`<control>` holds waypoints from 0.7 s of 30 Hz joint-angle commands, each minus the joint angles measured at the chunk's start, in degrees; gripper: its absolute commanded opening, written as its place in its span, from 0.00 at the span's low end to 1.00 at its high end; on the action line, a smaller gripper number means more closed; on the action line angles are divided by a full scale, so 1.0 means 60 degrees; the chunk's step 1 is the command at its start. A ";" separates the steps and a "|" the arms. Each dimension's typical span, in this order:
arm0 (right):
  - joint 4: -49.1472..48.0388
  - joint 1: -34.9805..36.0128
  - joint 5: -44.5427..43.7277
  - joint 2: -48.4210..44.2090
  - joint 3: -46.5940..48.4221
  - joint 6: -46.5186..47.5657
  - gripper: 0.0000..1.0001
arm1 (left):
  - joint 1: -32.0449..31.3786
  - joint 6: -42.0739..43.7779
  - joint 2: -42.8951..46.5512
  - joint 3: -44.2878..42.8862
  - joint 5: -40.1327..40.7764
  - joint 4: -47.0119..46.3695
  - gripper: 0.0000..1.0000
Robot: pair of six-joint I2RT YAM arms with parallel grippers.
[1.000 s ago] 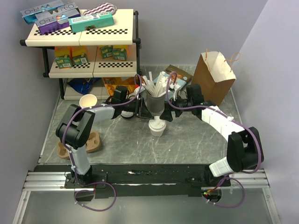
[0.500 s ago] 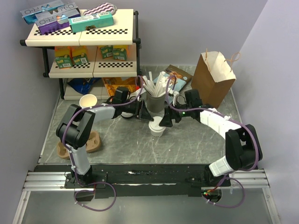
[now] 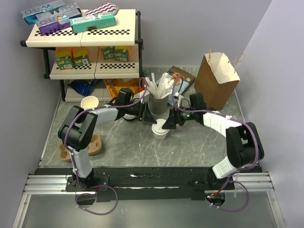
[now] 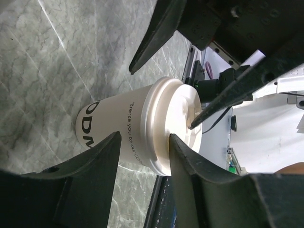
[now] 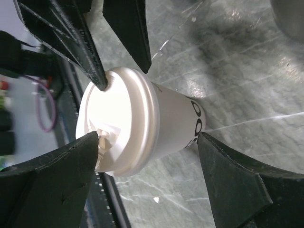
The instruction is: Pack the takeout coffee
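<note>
The takeout coffee [image 3: 160, 129], a small off-white paper cup with a white sip lid, stands upright in front of the straw holder [image 3: 158, 102]. My left gripper [image 3: 151, 117] reaches it from the back left, open. In the left wrist view its tips [image 4: 145, 137] sit either side of the lid's rim on the cup [image 4: 142, 128]; I cannot tell if they touch. My right gripper [image 3: 167, 124] comes from the right, open wide. In the right wrist view its jaws [image 5: 148, 137] stand one past the lid and one past the base of the cup [image 5: 142, 128], clear of both.
A brown paper bag [image 3: 217, 80] stands open at the back right. A lidless cream cup [image 3: 89, 102] is at the left, with a cardboard cup carrier [image 3: 92, 145] in front of it. A three-level shelf [image 3: 85, 33] with boxes fills the back left.
My right gripper has moved down to the cup and its jaws have narrowed slightly. The left gripper has closed a little. The cup has not moved.
</note>
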State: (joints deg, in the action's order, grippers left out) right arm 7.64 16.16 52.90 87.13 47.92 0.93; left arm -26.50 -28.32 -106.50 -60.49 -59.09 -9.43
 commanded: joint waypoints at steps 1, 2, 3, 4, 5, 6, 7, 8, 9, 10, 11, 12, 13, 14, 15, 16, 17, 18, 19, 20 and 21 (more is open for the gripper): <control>-0.0306 -0.0481 0.0425 0.0580 -0.0253 -0.0126 0.88 | -0.0007 0.0311 -0.0457 -0.0172 0.0766 0.0400 0.49; -0.0306 -0.0540 0.0440 0.0682 -0.0253 -0.0372 0.88 | -0.0007 0.0281 -0.0487 -0.0187 0.0766 0.0386 0.49; -0.0292 -0.0541 0.0469 0.0741 -0.0238 -0.0404 0.88 | -0.0007 0.0194 -0.0531 -0.0202 0.0795 0.0342 0.49; -0.0292 -0.0613 0.0499 0.0800 -0.0209 -0.0462 0.88 | -0.0007 0.0135 -0.0619 -0.0245 0.0854 0.0341 0.49; -0.0292 -0.0643 0.0499 0.0931 -0.0194 -0.0651 0.87 | -0.0007 0.0120 -0.0677 -0.0275 0.0898 0.0370 0.48; -0.0364 -0.0672 0.0557 0.1004 -0.0223 -0.0798 0.87 | -0.0007 0.0091 -0.0722 -0.0289 0.0956 0.0443 0.48; -0.0452 -0.0672 0.0659 0.1078 -0.0223 -0.1046 0.86 | 0.0008 0.0090 -0.0795 -0.0304 0.1102 0.0516 0.47; -0.0525 -0.0701 0.0718 0.1209 -0.0252 -0.1150 0.86 | 0.0008 0.0105 -0.0810 -0.0304 0.1176 0.0561 0.47; -0.0599 -0.0716 0.0748 0.1283 -0.0282 -0.1267 0.85 | 0.0008 0.0149 -0.0839 -0.0290 0.1176 0.0561 0.47; -0.0686 -0.0731 0.0806 0.1313 -0.0325 -0.1457 0.84 | 0.0022 0.0178 -0.0854 -0.0261 0.1206 0.0576 0.47; -0.0934 -0.0745 0.0908 0.1385 -0.0442 -0.1560 0.84 | 0.0022 0.0193 -0.0854 -0.0246 0.1235 0.0576 0.47; -0.1009 -0.0746 0.0909 0.1430 -0.0472 -0.1648 0.84 | 0.0022 0.0236 -0.0839 -0.0246 0.1279 0.0590 0.47; -0.1096 -0.0760 0.0938 0.1445 -0.0501 -0.1837 0.84 | 0.0037 0.0266 -0.0825 -0.0246 0.1279 0.0561 0.47; -0.1228 -0.0775 0.1156 0.1430 -0.0560 -0.1955 0.84 | 0.0052 0.0266 -0.0810 -0.0231 0.0974 0.0431 0.47; -0.1577 -0.0804 0.1274 0.1372 -0.0604 -0.2073 0.84 | 0.0081 0.0194 -0.0708 -0.0216 0.0565 0.0241 0.48; -0.1798 -0.0833 0.1391 0.1255 -0.0677 -0.2306 0.86 | 0.0095 0.0106 -0.0635 -0.0187 0.0199 0.0036 0.49; -0.2033 -0.0848 0.1509 0.0906 -0.0822 -0.2453 0.87 | 0.0096 -0.0069 -0.0562 -0.0173 -0.0283 -0.0546 0.50; -0.2528 -0.0863 0.1727 0.0743 -0.0867 -0.2600 0.89 | 0.0096 -0.0462 -0.0401 -0.0143 -0.0491 -0.0857 0.52; -0.2649 -0.0877 0.1816 0.0568 -0.0882 -0.2819 0.91 | 0.0096 -0.0655 -0.0327 -0.0143 -0.0667 -0.1193 0.53; -0.2781 -0.0863 0.1875 0.0276 -0.0853 -0.2922 0.95 | 0.0096 -0.0758 -0.0283 -0.0187 -0.0800 -0.1429 0.54; -0.2912 -0.0892 0.2006 0.0171 -0.0824 -0.3010 1.00 | 0.0096 -0.0817 -0.0254 -0.0274 -0.0975 -0.1431 0.55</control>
State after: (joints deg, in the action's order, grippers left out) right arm -3.40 11.49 63.48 92.99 43.79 -14.59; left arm -26.52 -31.03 -108.62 -61.91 -61.56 -12.23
